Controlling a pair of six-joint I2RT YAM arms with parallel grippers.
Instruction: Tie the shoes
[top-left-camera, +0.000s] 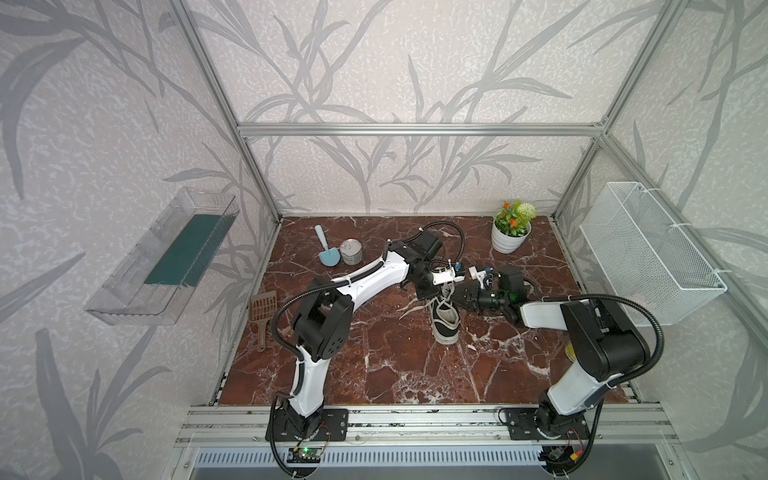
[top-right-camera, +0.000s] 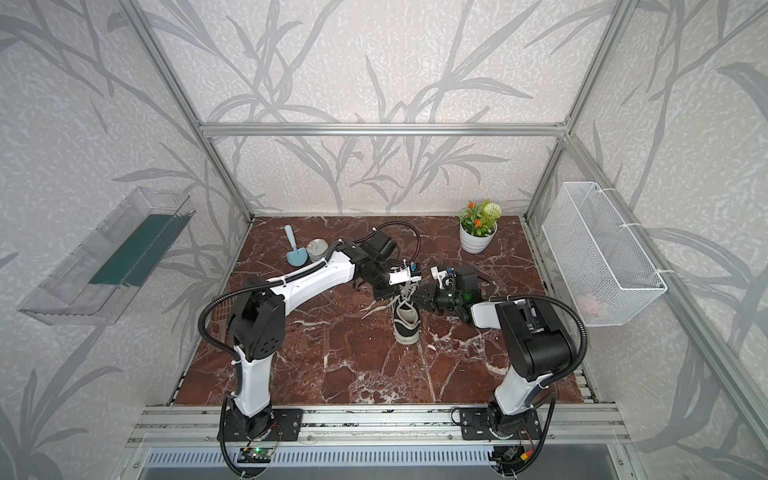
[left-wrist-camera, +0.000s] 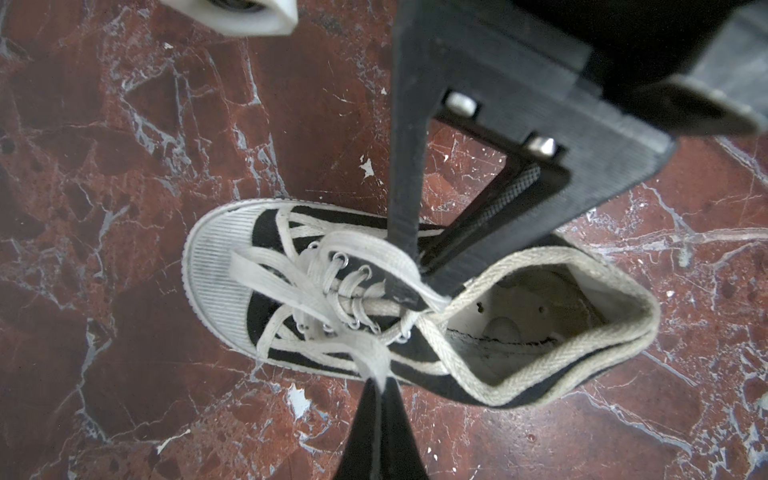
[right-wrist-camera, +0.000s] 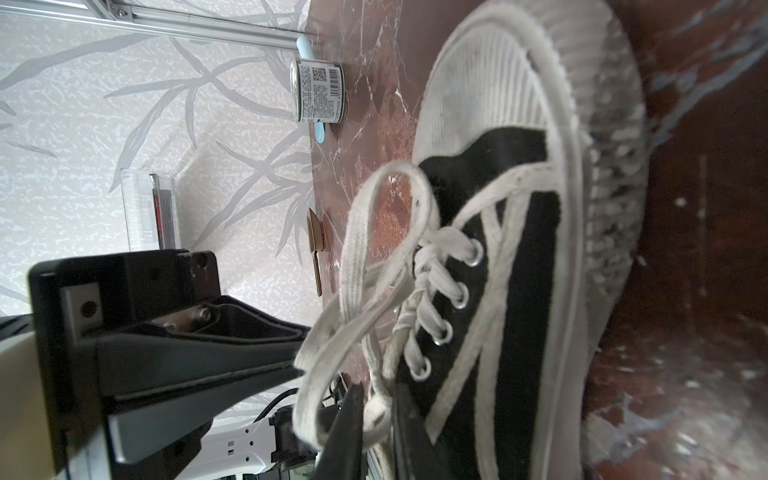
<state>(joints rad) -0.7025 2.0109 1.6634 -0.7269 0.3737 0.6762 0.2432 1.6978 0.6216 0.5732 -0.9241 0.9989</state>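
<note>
The shoe (top-left-camera: 445, 328) (top-right-camera: 406, 328) is a black canvas sneaker with a white toe cap, standing mid-table with its toe toward the back wall. Both grippers meet over its laced part. In the left wrist view my left gripper (left-wrist-camera: 378, 388) is shut on a flat white lace (left-wrist-camera: 365, 353) that runs up from the eyelets. My right gripper (right-wrist-camera: 374, 411) is pinched on a lace loop (right-wrist-camera: 353, 249) beside the eyelets. In both top views the left gripper (top-left-camera: 428, 293) (top-right-camera: 384, 293) and the right gripper (top-left-camera: 457, 298) (top-right-camera: 422, 297) flank the shoe's tongue. One loose lace end (top-left-camera: 411, 311) trails on the marble.
A tin can (top-left-camera: 351, 251) and a blue scoop (top-left-camera: 326, 249) stand at the back left, and a brown slotted scoop (top-left-camera: 262, 311) lies at the left edge. A potted plant (top-left-camera: 511, 228) is at the back right. A white wire basket (top-left-camera: 648, 253) and a clear bin (top-left-camera: 162, 257) hang on the side walls.
</note>
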